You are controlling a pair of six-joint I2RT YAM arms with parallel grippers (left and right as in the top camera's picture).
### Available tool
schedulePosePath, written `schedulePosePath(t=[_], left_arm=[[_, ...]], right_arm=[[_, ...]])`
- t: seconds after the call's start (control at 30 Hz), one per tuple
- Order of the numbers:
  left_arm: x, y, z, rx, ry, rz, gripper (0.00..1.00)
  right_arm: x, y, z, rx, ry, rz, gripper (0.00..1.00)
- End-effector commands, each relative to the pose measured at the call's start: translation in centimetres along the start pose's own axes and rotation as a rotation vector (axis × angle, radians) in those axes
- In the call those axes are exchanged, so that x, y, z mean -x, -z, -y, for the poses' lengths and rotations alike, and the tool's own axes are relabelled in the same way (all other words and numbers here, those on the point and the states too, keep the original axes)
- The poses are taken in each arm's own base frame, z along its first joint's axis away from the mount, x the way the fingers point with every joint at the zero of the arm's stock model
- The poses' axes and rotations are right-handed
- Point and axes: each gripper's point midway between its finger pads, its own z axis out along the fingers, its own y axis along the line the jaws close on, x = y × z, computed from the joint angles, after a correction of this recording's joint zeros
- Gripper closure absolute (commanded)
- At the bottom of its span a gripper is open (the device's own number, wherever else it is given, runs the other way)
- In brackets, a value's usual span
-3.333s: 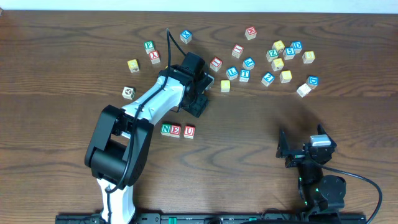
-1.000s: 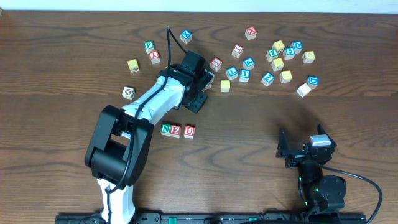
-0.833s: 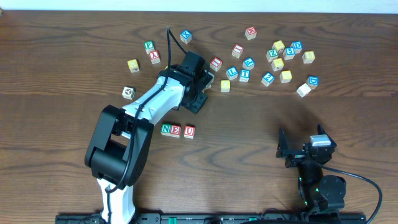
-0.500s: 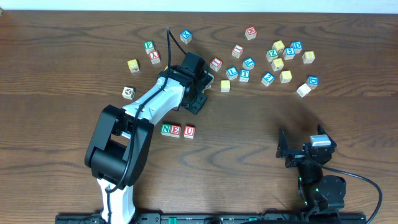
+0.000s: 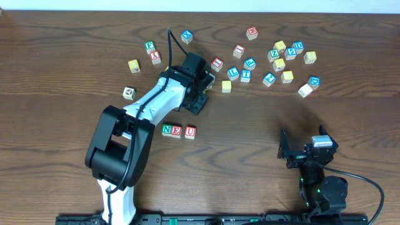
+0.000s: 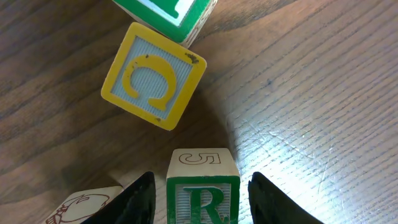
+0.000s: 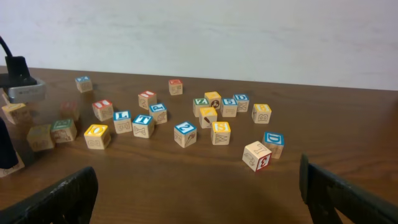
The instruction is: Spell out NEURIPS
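Note:
Cubes N [image 5: 167, 130], E [image 5: 177, 130] and U [image 5: 190, 132] stand in a row at the table's front left. In the left wrist view a green R cube [image 6: 203, 193] sits on the wood between my left gripper's [image 6: 202, 200] fingers [image 6: 134, 202]. A thin strip of table shows on each side of it, so the jaws are open around it. From overhead the left gripper [image 5: 200, 97] hides that cube. A yellow cube that seems to read S [image 7: 221, 130] lies in the loose group. My right gripper [image 7: 199, 199] is wide open and empty near the front right [image 5: 304, 147].
A yellow C cube [image 6: 153, 74] lies just ahead of the left fingers, with a green cube [image 6: 171, 15] beyond it and a picture cube [image 6: 81, 205] to the left. Several loose cubes are scattered at the back right [image 5: 275, 59] and back left [image 5: 150, 53]. A white 3 cube [image 7: 257, 155] is nearest the right gripper.
Since the earliest frame the left gripper has edged slightly toward the back of the table. Over the last second nothing has moved.

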Motion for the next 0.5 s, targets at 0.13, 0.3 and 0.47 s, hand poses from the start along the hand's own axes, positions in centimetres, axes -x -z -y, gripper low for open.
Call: schedulePosePath(t=[0.13,0.3,0.47], left_arm=[[-1.13,-0.7,-0.21,0.009,0.003,-0.031,0.53],[-1.01,-0.74,-0.24,0.01,0.002,-0.025,0.53],[-0.85,-0.74,-0.26,0.011,0.002,-0.019,0.53]], right_arm=[[-0.19,-0.01,0.09,-0.003,-0.008,-0.007,0.01],[-0.19,-0.01,0.09,-0.003,-0.008,-0.007,0.01],[-0.19,-0.01,0.09,-0.003,-0.008,-0.007,0.01]])
